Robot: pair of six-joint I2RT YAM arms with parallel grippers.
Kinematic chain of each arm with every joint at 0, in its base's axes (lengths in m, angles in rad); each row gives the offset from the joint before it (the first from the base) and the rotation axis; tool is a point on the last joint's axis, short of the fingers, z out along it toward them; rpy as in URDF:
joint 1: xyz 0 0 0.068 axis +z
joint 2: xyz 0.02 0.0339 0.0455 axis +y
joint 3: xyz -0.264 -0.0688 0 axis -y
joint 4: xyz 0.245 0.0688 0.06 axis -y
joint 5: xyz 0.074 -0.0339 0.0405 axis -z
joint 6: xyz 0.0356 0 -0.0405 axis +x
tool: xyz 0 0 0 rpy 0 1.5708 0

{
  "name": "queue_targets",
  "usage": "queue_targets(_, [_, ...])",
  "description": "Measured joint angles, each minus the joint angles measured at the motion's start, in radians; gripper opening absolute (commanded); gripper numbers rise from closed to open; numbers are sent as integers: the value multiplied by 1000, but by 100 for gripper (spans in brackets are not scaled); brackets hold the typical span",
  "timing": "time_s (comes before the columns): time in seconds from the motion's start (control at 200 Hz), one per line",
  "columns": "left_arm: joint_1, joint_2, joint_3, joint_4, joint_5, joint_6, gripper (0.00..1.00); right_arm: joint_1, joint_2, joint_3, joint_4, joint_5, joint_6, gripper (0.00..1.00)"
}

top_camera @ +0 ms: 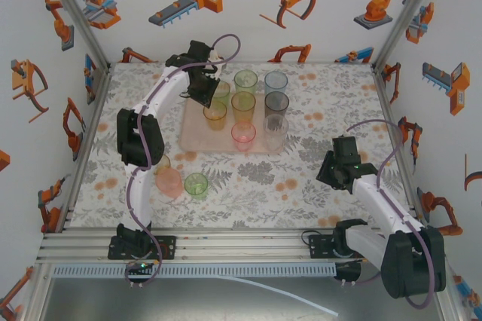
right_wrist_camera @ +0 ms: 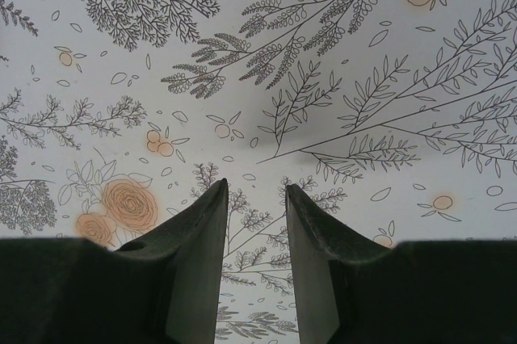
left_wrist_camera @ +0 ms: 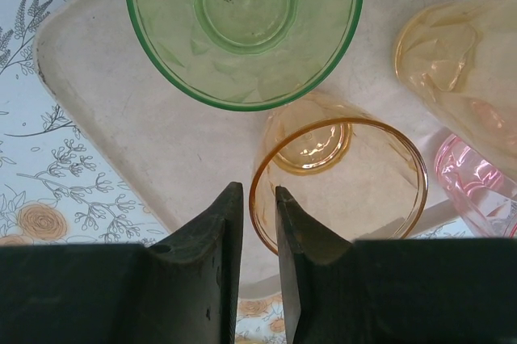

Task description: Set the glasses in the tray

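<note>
Looking down from above, the left arm's wrist covers the far left corner of the tray (top_camera: 194,131). That makes the left claw (top_camera: 202,93) hard to make out there, and a green glass (top_camera: 222,93) beside it is half hidden. The arm's own camera tells more: the claw's fingers stand a little apart, astride the near rim of the orange glass (left_wrist_camera: 343,186). A sliver of gap shows on either side, so as far as I can see it is not clamped. That glass stands upright in the tray. An amber glass (left_wrist_camera: 464,69) and a pink glass (left_wrist_camera: 477,182) are cut off at the right edge. Eight glasses stand in the tray in all, among them a pale blue glass (top_camera: 276,80), a grey glass (top_camera: 276,102) and a clear glass (top_camera: 275,132). Three are outside on the floral tabletop (top_camera: 301,178). One is a peach glass (top_camera: 169,180), partly behind the left arm's cable, and another is a small green glass (top_camera: 196,184) just beside it. The right claw (right_wrist_camera: 254,189) hangs over the tabletop with its fingers apart and nothing between them, well away from the tray.
</note>
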Motion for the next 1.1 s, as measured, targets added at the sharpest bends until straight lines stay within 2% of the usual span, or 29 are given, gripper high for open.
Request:
queue_targets(0.606, [0, -2, 10, -3, -19, 4, 33, 0, 0, 0, 0, 0, 0, 37])
queue_targets(1.102, [0, -61, 10, -11, -45, 13, 45, 0, 0, 0, 0, 0, 0, 36])
